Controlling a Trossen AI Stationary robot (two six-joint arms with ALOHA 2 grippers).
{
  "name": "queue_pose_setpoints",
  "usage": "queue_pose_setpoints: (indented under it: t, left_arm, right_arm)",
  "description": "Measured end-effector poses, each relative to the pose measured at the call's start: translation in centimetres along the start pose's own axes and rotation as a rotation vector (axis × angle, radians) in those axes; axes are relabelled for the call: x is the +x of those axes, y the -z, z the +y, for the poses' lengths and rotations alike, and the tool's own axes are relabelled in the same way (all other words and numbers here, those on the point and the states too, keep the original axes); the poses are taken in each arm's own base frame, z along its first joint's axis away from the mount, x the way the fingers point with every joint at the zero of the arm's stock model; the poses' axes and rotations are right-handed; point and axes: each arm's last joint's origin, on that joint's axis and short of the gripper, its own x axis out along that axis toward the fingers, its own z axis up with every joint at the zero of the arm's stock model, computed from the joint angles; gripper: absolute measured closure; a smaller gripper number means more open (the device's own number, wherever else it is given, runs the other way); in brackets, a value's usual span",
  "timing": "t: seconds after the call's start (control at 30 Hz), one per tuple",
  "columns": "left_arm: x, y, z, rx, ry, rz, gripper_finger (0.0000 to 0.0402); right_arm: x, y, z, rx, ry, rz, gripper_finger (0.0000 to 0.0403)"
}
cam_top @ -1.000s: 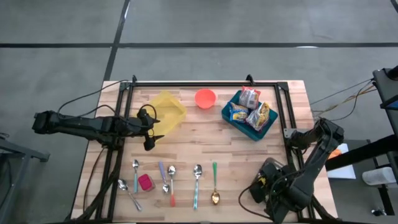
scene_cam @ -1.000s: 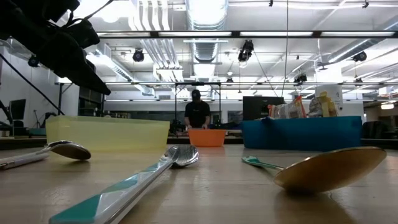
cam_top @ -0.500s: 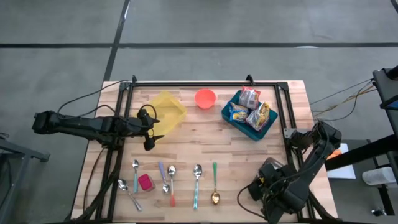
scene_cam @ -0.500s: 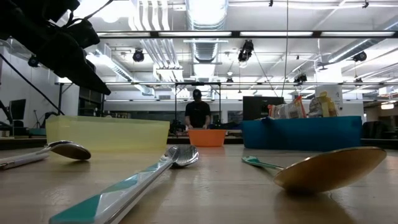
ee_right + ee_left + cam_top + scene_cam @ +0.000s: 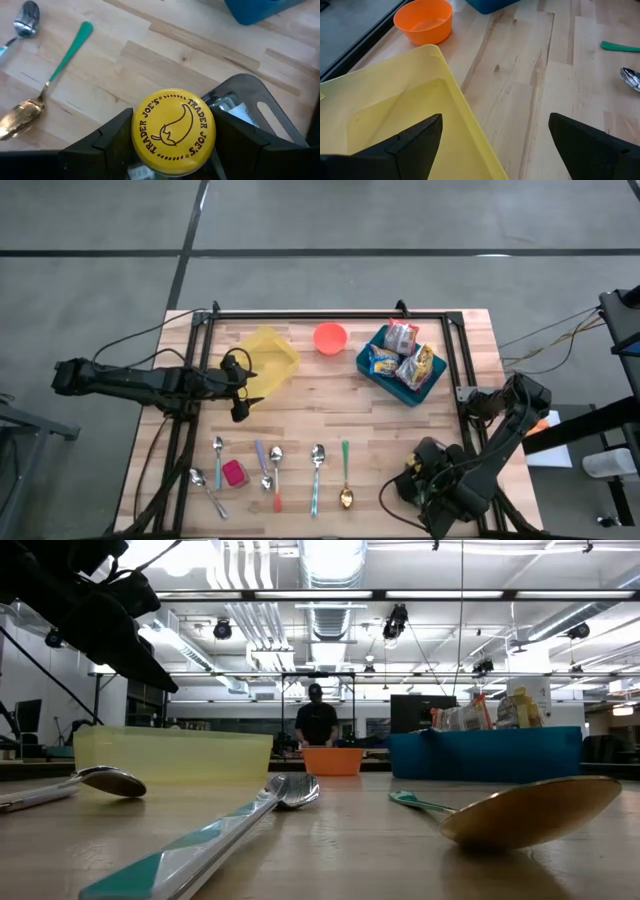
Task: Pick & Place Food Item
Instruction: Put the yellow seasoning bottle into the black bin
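A jar with a yellow printed lid (image 5: 173, 131) stands between the fingers of my right gripper (image 5: 172, 150), which is shut on it over the table's near right corner (image 5: 415, 480). Its body is hidden under the lid. My left gripper (image 5: 243, 395) hangs open at the table's left, over the near edge of a yellow container (image 5: 395, 110), touching nothing. Several food packets sit in a blue bin (image 5: 400, 362) at the far right. My right gripper pinches the jar between its two fingers, one dark finger (image 5: 107, 145) on either side just below the rim of the yellow lid (image 5: 145, 150). The fingers point steeply down and the lid faces up. Whether the jar's base is on the table is hidden.
An orange bowl (image 5: 330, 337) stands at the far middle between the yellow container (image 5: 266, 360) and the blue bin. Several spoons (image 5: 316, 475) and a small pink piece (image 5: 233, 473) lie along the near edge. A grey metal plate (image 5: 250, 95) lies beside the jar.
My right gripper has sunk a little and shifted slightly toward the table's left edge, keeping the jar between its fingers. The left arm has kept still.
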Motion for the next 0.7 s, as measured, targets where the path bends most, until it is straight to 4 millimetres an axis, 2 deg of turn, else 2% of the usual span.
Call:
queue_pose_setpoints:
  t: [0.13,0.4,0.7]
  left_arm:
    - [0.0,0.0,0.0,0.000,0.000,0.000,0.0033]
    - [0.0,0.0,0.0,-0.002,-0.001,0.003,0.0033]
    - [0.0,0.0,0.0,-0.001,-0.001,0.003,0.0033]
  right_arm:
    - [0.7,0.8,0.3,0.009,-0.018,0.023,0.0177]
    - [1.0,1.0,0.1,0.013,-0.024,0.047,0.0173]
    - [1.0,1.3,0.0,-0.020,-0.009,0.077,0.0103]
